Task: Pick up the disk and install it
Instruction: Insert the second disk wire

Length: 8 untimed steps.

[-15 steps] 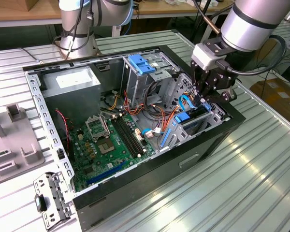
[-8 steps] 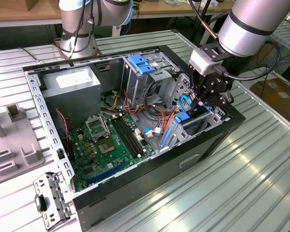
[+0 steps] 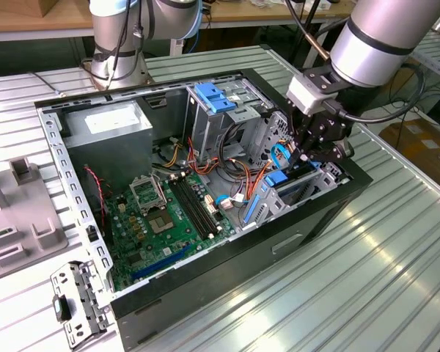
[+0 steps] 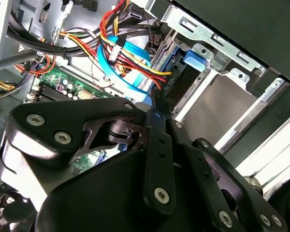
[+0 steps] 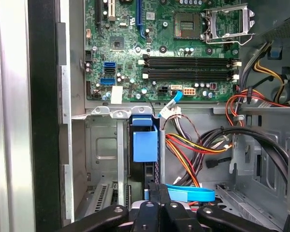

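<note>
The disk [image 3: 287,185] stands on edge in the drive cage at the front corner of the open computer case [image 3: 227,257], on the exterior view's right. Its blue side rail [image 5: 145,143] faces up out of the slot, with the dark body below it. The same disk [image 4: 178,83] appears past my fingers in the second wrist view, beside a silver cage wall. My gripper [image 3: 305,157] hangs directly over the disk. Its fingers [image 5: 153,193] are drawn together, and the tips [image 4: 157,108] rest at the disk's upper edge with nothing visible between them.
Red, yellow and orange cables and a blue flat cable [image 5: 191,194] lie right beside the cage. The green motherboard [image 3: 161,213] covers part of the case floor. A grey power-supply box [image 3: 106,125] and a bare blue bracket [image 3: 213,97] sit at the back. A loose metal plate [image 3: 77,301] lies on the table.
</note>
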Each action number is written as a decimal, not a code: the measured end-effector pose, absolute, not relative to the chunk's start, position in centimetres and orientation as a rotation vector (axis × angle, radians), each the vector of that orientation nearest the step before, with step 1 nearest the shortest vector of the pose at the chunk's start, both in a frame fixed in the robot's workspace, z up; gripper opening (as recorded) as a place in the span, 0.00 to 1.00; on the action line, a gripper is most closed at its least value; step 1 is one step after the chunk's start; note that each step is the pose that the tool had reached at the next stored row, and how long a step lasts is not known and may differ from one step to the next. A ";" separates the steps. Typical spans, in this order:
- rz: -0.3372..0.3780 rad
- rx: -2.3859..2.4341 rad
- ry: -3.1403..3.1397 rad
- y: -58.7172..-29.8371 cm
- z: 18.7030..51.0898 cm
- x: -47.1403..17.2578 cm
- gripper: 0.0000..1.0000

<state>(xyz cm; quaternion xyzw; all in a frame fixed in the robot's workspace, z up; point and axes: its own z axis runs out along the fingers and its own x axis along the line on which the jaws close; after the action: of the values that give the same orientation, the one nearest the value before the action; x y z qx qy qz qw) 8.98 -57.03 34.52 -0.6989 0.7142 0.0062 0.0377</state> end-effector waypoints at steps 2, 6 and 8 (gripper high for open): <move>0.019 -2.145 2.191 -57.0 35.0 9.1 0.11; 0.021 -2.144 2.191 -57.0 35.6 9.1 0.11; 0.022 -2.143 2.190 -57.0 35.9 9.1 0.11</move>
<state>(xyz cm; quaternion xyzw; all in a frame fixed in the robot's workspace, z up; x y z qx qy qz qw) 9.10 -57.03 35.86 -0.6989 0.7142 0.0072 0.0385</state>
